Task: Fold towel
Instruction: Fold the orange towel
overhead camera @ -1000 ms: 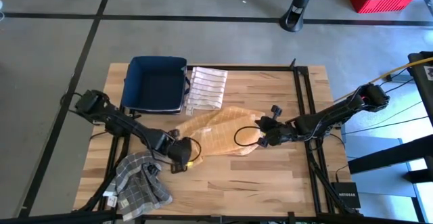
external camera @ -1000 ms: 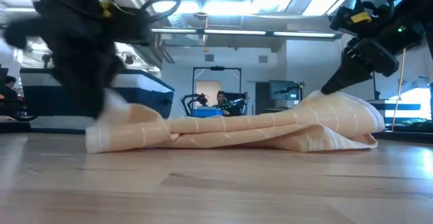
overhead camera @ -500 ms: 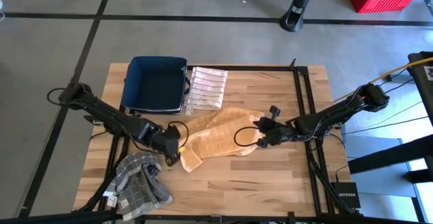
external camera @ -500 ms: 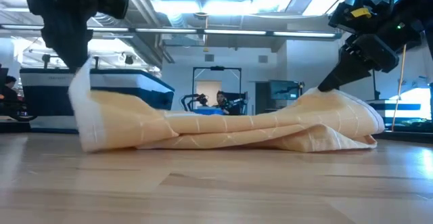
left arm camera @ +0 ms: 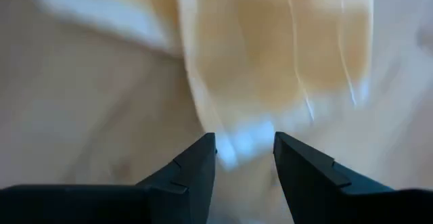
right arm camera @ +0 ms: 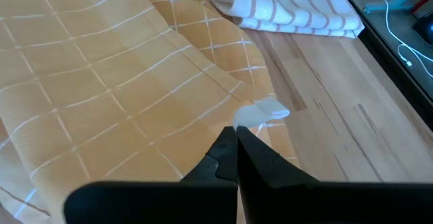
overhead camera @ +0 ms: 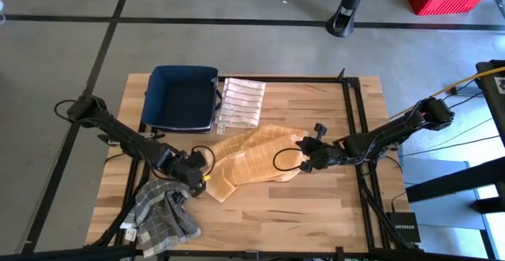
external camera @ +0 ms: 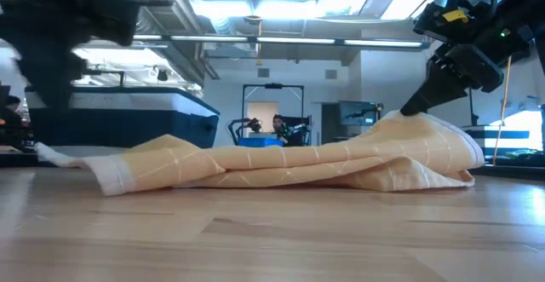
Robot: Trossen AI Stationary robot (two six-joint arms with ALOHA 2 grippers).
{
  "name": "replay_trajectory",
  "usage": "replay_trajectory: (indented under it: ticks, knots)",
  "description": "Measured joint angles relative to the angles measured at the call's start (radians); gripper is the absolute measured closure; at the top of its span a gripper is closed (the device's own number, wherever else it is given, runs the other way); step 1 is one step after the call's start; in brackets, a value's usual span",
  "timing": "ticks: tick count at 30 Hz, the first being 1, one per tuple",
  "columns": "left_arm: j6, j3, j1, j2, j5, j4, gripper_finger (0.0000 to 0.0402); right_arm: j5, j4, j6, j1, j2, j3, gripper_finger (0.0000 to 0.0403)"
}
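Observation:
An orange towel [overhead camera: 252, 158] with a white grid lies crumpled along the middle of the table. Its left end [external camera: 111, 175] rests flat on the wood. My left gripper [overhead camera: 197, 178] hovers open just left of that end, which shows beyond its spread fingers [left arm camera: 243, 146]. It touches nothing. My right gripper [overhead camera: 304, 165] is shut on the towel's right part, which it holds up in a peak [external camera: 409, 116]. My right gripper pinches the towel's edge beside a small white tag [right arm camera: 252, 116] between its two fingertips. The fingers slant down from the table's right side. The cloth rises to a peak at the fingers, and the rest of the towel [external camera: 255, 167] lies slack on the table.
A dark blue bin [overhead camera: 183, 97] stands at the far left, with a folded striped towel [overhead camera: 241, 103] beside it. A grey checked cloth [overhead camera: 162, 214] lies at the near left corner. Bare wood lies in front of the towel. A person [external camera: 277, 127] sits in the room behind.
My left gripper lifted the towel's left end off the table, then let it go. It has drawn back up and toward the table's left edge. The freed end has fallen flat on the wood. The right part stays raised in my right gripper.

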Motion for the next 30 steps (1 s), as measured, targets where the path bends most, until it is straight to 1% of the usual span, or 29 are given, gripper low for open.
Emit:
replay_trajectory:
  ticks: [1, 2, 8, 11, 16, 17, 22, 30]
  knots:
    - [-0.017, -0.015, 0.004, 0.000, -0.035, 0.032, 0.0258, 0.000, 0.001, 0.000, 0.000, 0.000, 0.000, 0.0402]
    - [-0.037, -0.029, 0.011, 0.000, -0.043, 0.061, 0.0258, 0.000, 0.001, 0.000, 0.000, 0.000, 0.000, 0.0402]
    - [-0.153, -0.115, 0.025, 0.000, -0.010, 0.106, 0.0259, 0.000, 0.001, 0.000, 0.000, 0.000, 0.000, 0.0402]
    - [-0.168, -0.148, 0.023, 0.001, 0.021, 0.154, 0.0259, 0.000, 0.001, 0.000, 0.000, 0.000, 0.000, 0.0402]
    - [-0.152, -0.206, 0.022, 0.003, 0.044, 0.350, 0.0259, 0.000, 0.001, 0.000, 0.000, 0.000, 0.000, 0.0402]
    - [-0.147, -0.212, 0.022, 0.003, 0.044, 0.364, 0.0259, 0.000, 0.001, 0.000, 0.000, 0.000, 0.000, 0.0402]
    - [-0.139, -0.220, 0.021, 0.003, 0.044, 0.362, 0.0259, 0.000, 0.001, 0.000, 0.000, 0.000, 0.000, 0.0402]
    - [-0.155, -0.220, 0.018, 0.003, 0.044, 0.298, 0.0259, 0.000, 0.001, 0.000, 0.000, 0.000, 0.000, 0.0402]
